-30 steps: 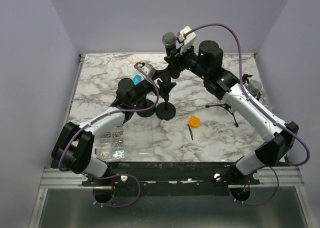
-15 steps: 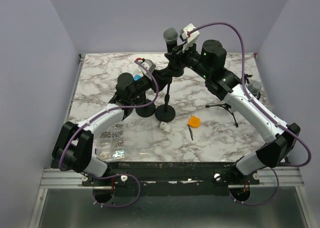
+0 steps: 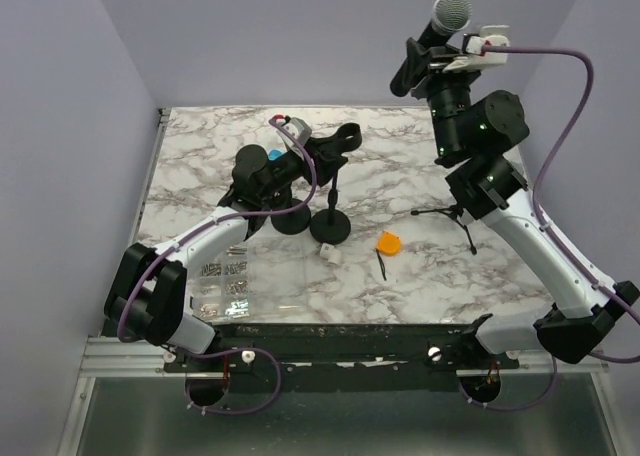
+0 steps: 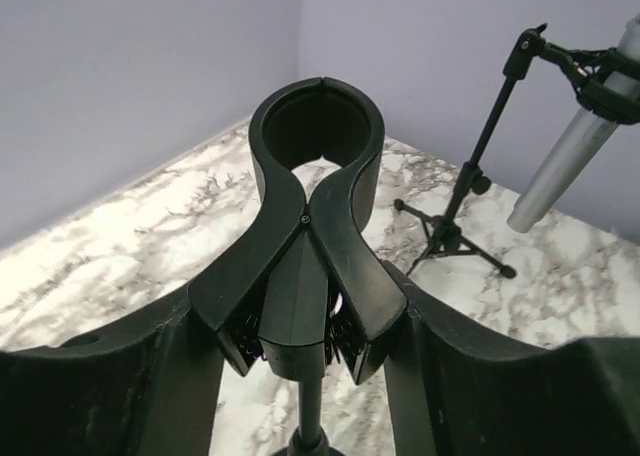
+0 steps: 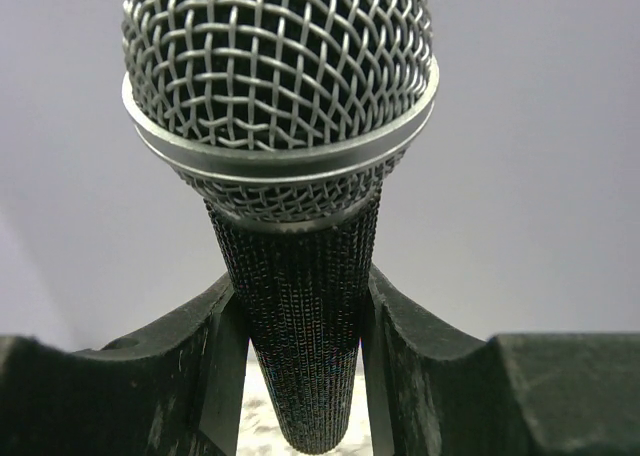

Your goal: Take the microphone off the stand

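Metal-mesh microphone, glossy marbled table

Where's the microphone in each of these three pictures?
Top external: the microphone is upper right, held high.
Left wrist: not in it; only the stand's empty clip.
Right wrist: it fills the centre, head up, between the jaws.
Shared landmark: that clip, mid-table in the top view.

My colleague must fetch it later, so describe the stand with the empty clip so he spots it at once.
On the marble table, look mid-table, where the left pincer grips a clip. That stand rises on a thin pole from a flat round black base; the other stand, to its right, has tripod legs.
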Controlling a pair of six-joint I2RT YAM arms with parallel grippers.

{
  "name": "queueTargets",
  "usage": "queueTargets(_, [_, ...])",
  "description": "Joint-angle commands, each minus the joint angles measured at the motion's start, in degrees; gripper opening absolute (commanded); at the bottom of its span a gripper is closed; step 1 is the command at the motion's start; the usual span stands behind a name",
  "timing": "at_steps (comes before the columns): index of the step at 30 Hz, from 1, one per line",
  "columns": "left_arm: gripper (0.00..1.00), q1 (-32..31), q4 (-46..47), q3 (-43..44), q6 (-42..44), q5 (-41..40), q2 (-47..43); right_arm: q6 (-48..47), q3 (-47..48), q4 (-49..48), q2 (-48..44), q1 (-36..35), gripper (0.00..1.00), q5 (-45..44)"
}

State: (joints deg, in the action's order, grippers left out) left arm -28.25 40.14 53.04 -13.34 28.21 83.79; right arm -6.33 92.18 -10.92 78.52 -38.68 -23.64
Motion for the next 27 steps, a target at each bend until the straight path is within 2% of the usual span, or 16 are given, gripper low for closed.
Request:
queueTargets(1, [0.59,-0.21,-1.0,-0.98,-2.19,-2.31,-1.23,-7.32,-6.6,-7.83,0.26,0.25,0.01,-17.86])
queueTargets(4, [0.71,-0.23,-1.45,-1.05,-2.56,-3.1,-2.02,-6.55,-11.66,-7.32,1.96,1.31,0.01,-20.69])
queueTargets(8, [0.85,-0.23,-2.66,-0.93,-2.31,-3.11,-3.63,-1.06,-14.61,-1.89,6.05,4.01,0.01,-19.94])
queueTargets(15, [0.88,-0.23,-7.18,-0.37,-0.59,-4.75,-9.05,9.56,-9.54,14.03,16.76,8.87,0.01,-11.05])
queueTargets(21, [0.89,-0.22,-14.26,2.33,2.09,-6.39,-15.2,17.09,4.6,33.76,31.03,13.85,0.01,0.93])
queueTargets(27, [0.89,0.03,-15.8,-1.26,4.19,-14.46,-26.65,20.81,17.19,48.24,43.89,15.42,0.01,9.38])
